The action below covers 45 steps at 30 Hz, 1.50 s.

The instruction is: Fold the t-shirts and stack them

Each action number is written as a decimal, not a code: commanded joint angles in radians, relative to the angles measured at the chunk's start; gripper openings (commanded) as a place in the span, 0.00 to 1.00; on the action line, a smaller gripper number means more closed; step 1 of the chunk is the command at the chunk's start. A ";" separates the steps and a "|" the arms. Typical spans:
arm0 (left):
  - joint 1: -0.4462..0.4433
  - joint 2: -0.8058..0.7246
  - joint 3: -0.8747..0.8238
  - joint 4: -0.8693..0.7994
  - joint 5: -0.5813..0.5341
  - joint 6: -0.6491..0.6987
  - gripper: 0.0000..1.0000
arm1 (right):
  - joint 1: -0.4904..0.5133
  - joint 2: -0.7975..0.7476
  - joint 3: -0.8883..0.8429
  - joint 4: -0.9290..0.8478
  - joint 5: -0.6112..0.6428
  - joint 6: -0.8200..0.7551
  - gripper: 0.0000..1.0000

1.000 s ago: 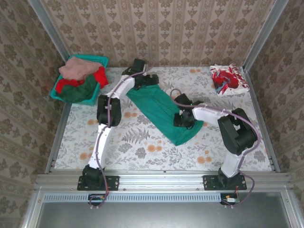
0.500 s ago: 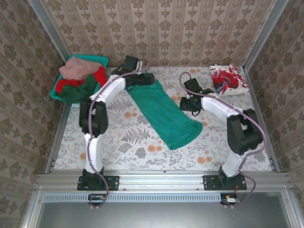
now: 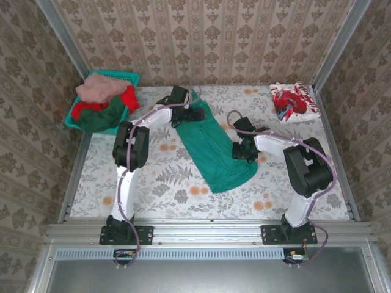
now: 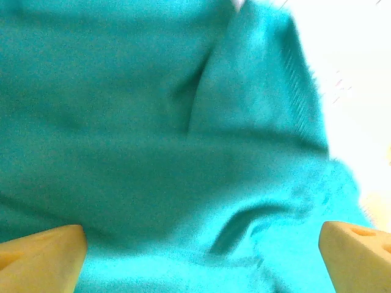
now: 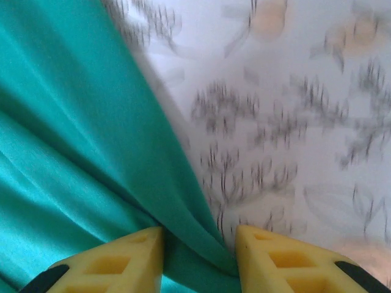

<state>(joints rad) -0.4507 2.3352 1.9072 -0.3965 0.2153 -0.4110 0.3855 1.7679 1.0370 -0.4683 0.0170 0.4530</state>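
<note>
Hovering wide open over teal shirt (image 3: 215,149) with left gripper (image 4: 201,250); right gripper part open at shirt edge.

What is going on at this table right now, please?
The two arms are working on a teal-green t-shirt lying stretched diagonally across the table. The right gripper is part open at its right edge, while the left gripper hovers open over its far end. A folded red-and-white t-shirt lies in the far right corner, and more shirts wait in the basket at far left.
</note>
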 commanded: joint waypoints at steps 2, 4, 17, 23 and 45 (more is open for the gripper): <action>-0.030 0.176 0.204 -0.090 0.124 0.051 1.00 | 0.091 -0.085 -0.106 -0.021 0.002 0.140 0.38; -0.035 0.244 0.330 -0.120 0.169 0.088 1.00 | 0.158 -0.117 -0.148 0.009 -0.006 0.207 0.38; -0.030 0.163 0.421 -0.157 0.235 0.148 1.00 | 0.281 -0.322 -0.097 -0.082 0.046 0.180 0.42; 0.029 -0.253 -0.172 0.094 0.186 0.070 1.00 | 0.268 -0.361 -0.194 -0.053 0.022 0.162 0.42; -0.181 -1.144 -1.406 0.211 -0.049 -0.293 0.73 | 0.591 -0.302 -0.318 -0.002 0.035 0.355 0.35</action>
<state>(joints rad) -0.5987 1.2549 0.5301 -0.2214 0.1898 -0.6304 0.9489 1.4727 0.7315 -0.4553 0.0536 0.7773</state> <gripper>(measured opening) 0.745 0.352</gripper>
